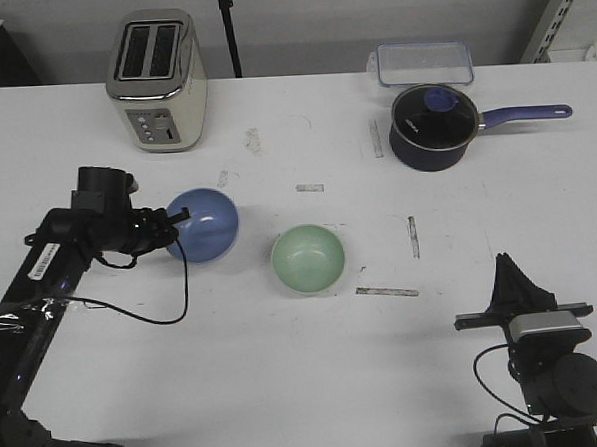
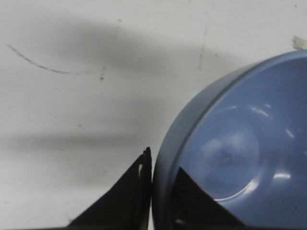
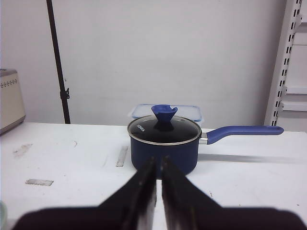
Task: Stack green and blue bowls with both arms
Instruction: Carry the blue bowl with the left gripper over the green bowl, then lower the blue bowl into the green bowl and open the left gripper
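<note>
The blue bowl (image 1: 206,223) is held in the air left of centre above the white table. The green bowl (image 1: 308,258) stands upright just to its right, apart from it. My left gripper (image 1: 173,225) is shut on the blue bowl's left rim. In the left wrist view (image 2: 163,160) one finger is outside the wall and the other inside the blue bowl (image 2: 240,143). My right gripper (image 1: 504,263) is shut and empty near the table's front right, far from both bowls. In the right wrist view (image 3: 159,159) it points at the saucepan.
A toaster (image 1: 156,81) stands at the back left. A dark navy saucepan (image 1: 432,126) with a glass lid and purple handle is at the back right and also shows in the right wrist view (image 3: 164,143). A clear lidded container (image 1: 423,64) lies behind it. Tape strips (image 1: 387,292) mark the table.
</note>
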